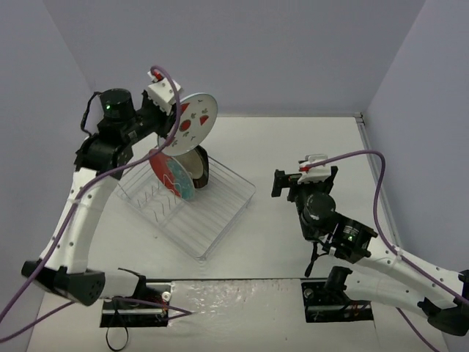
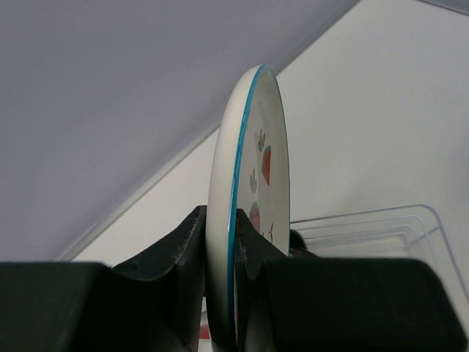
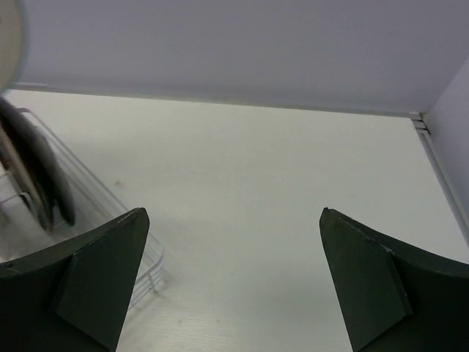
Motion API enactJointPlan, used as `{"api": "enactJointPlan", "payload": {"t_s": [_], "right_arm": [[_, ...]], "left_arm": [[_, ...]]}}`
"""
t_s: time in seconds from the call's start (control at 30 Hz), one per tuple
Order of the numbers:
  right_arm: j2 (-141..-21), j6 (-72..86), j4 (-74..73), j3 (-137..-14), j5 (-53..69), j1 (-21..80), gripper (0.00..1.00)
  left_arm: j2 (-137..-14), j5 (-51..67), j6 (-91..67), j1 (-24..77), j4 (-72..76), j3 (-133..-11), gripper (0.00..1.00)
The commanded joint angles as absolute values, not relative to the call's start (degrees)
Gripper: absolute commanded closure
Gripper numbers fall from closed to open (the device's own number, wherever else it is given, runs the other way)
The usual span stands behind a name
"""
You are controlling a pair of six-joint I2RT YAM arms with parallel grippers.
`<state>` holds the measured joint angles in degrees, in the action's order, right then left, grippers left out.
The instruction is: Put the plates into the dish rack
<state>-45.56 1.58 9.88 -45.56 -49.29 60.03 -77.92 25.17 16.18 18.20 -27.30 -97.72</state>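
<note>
Aloft, white plate (image 1: 196, 122) on edge, face rightward, tight between left jaws; right jaws apart

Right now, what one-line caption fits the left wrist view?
Left gripper shut on the rim of the white red-patterned plate, seen edge-on, dish rack behind.

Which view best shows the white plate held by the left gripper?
Top external: the white plate shows most of its patterned face, clamped at its edge by the left gripper. Left wrist shows it only edge-on between the fingers. Right wrist catches just a pale blur in its top-left corner, probably the plate.
</note>
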Motion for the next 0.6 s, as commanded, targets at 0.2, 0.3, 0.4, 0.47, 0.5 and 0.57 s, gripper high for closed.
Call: {"api": "enactJointPlan", "payload": {"t_s": [0.2, 0.3, 0.4, 0.47, 0.5, 0.57], "right_arm": [[-53.9, 7.7, 12.8, -51.8, -41.2, 47.4, 0.0], [-58.7, 8.0, 13.3, -53.7, -41.6, 46.2, 0.0], [-61.6, 8.9, 13.4, -55.4, -39.2, 42.8, 0.0], [-62.4, 9.9, 14.5, -55.4, -34.7, 40.8, 0.0], [-62.8, 10.3, 15.0, -55.3, -32.9, 39.9, 0.0], [-63.6, 11.0, 15.8, -55.1, -30.5, 38.6, 0.0]], "left_arm": [[-68.7, -8.3, 15.6, 17.5, -12.2, -95.5, 1.0], [-70.4, -11.3, 15.5, 16.3, -13.8, -95.7, 1.0], [-69.7, -15.5, 12.1, 15.0, -13.1, -94.8, 1.0], [-68.1, -14.1, 9.0, 11.9, -11.5, -93.6, 1.0], [-67.2, -12.3, 8.2, 10.9, -10.7, -92.7, 1.0], [-65.7, -7.7, 7.6, 9.0, -9.2, -90.9, 1.0]]}}
